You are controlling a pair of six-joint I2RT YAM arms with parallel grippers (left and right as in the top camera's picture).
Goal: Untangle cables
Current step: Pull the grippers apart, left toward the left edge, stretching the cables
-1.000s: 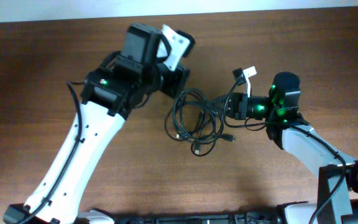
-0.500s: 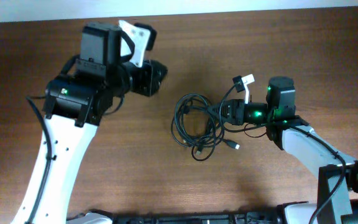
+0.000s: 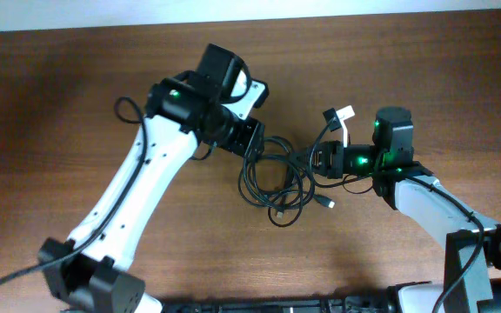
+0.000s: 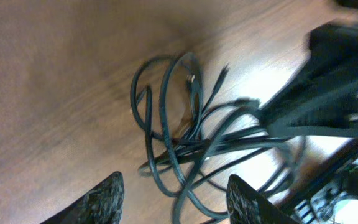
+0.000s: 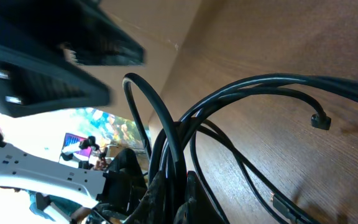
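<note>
The cables (image 3: 277, 176) hang as one tangled bundle of thin black loops above the middle of the wooden table (image 3: 407, 69), with small plug ends (image 3: 327, 202) at the lower right. My left gripper (image 3: 250, 139) hovers at the bundle's upper left edge. In the left wrist view it (image 4: 176, 202) is open, with the cables (image 4: 185, 143) looping just beyond its fingertips (image 4: 104, 199) and not gripped. My right gripper (image 3: 317, 160) is shut on the bundle's right side. In the right wrist view its fingers (image 5: 194, 193) pinch several strands of the cables (image 5: 166, 143), and a plug (image 5: 317, 121) hangs free.
A white camera bracket sticks up from the right gripper. The table's far edge (image 3: 337, 16) runs along the top of the overhead view. The left arm's white link (image 3: 129, 196) crosses the table's left half.
The left gripper left the bundle, swung away to the left while shut, then opened as it came back to the bundle's upper left. The right gripper kept its hold and barely moved.
</note>
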